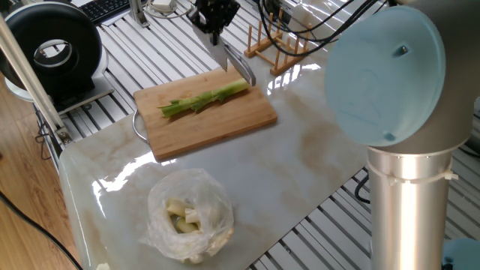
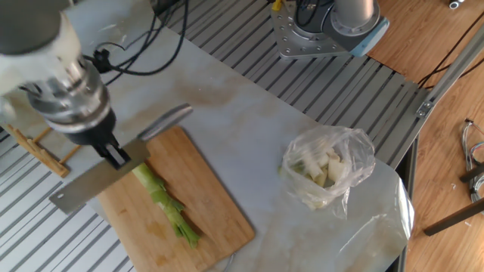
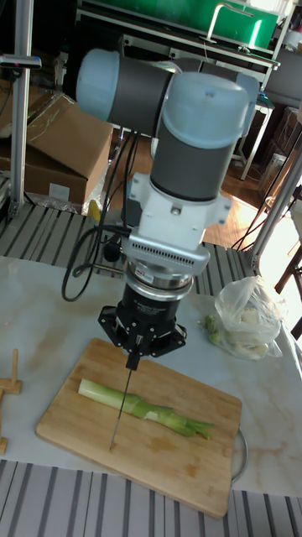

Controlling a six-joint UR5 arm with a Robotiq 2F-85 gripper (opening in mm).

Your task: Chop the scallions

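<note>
One whole scallion [image 1: 204, 98] lies lengthwise on the wooden cutting board [image 1: 225, 124]. Its pale end points toward the rack and its leafy end toward the board's handle. My gripper [image 2: 117, 156] is shut on a knife [image 2: 94, 183] with a flat steel blade. The blade hangs edge-down just above the pale end of the scallion [image 2: 162, 199]. In the tall fixed view the gripper [image 3: 132, 361] points straight down and the knife [image 3: 122, 404] appears as a thin line crossing the scallion [image 3: 144, 409] near its thick end.
A clear plastic bag [image 1: 187, 214] of pale whitish pieces sits on the marble top in front of the cutting board. A wooden rack [image 1: 279, 46] stands behind the board. The arm's big blue-grey base joint [image 1: 386, 82] fills the right side.
</note>
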